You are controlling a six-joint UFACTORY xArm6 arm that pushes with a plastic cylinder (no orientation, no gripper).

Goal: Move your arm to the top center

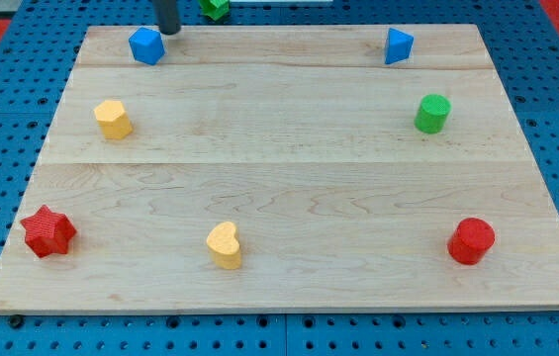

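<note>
Beside smooth blue block (146, 45), my tip (169, 31)

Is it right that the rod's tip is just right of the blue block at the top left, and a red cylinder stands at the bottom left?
Not quite. The camera view shows a red star at the bottom left; the red cylinder stands at the bottom right. My tip is indeed just right of the blue block.

Pale matt wooden board (289, 178) with visible grain, blue perforated base (2, 49) beneath, smooth plastic-looking blocks
</note>
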